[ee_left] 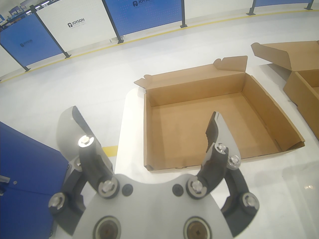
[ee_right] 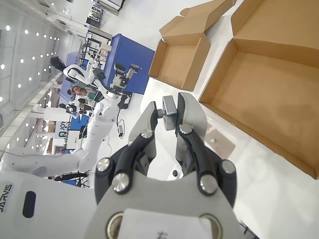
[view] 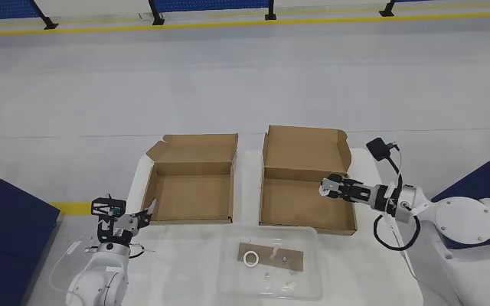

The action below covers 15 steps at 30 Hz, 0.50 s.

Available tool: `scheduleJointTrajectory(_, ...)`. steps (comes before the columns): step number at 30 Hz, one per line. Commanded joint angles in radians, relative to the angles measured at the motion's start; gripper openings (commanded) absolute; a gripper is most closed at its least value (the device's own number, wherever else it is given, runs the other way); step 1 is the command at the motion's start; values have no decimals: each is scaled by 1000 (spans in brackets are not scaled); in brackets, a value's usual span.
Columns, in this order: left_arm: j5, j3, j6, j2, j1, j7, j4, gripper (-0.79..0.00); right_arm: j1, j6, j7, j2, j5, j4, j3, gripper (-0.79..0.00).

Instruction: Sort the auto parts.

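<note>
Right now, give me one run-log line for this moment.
left gripper: open, beside left box | right gripper: shut on grey metal part, above right box | tray: holds white ring

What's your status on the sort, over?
Right gripper jaws shut on grey metal part, at the right box. Left gripper open, empty, by the left box. White ring in clear tray. Nothing blocking.

The boxes (view: 191, 197) are matt cardboard, the tray (view: 308, 258) glossy plastic, the part (ee_right: 170, 111) smooth metal
</note>
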Motion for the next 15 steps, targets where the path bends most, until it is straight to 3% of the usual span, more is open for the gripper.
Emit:
scheduleJointTrajectory(1, 0, 0, 0, 0, 0, 0, 0, 0, -2, 26, -15, 1, -49, -10, -6, -785)
scheduleJointTrajectory(7, 0, 0, 0, 0, 0, 0, 0, 0, 63, 246, 10, 11, -330, -27, -96, -785)
scheduleJointTrajectory(15, 0, 0, 0, 0, 0, 0, 0, 0, 205, 414, 79, 2, -601, 87, -326, -785)
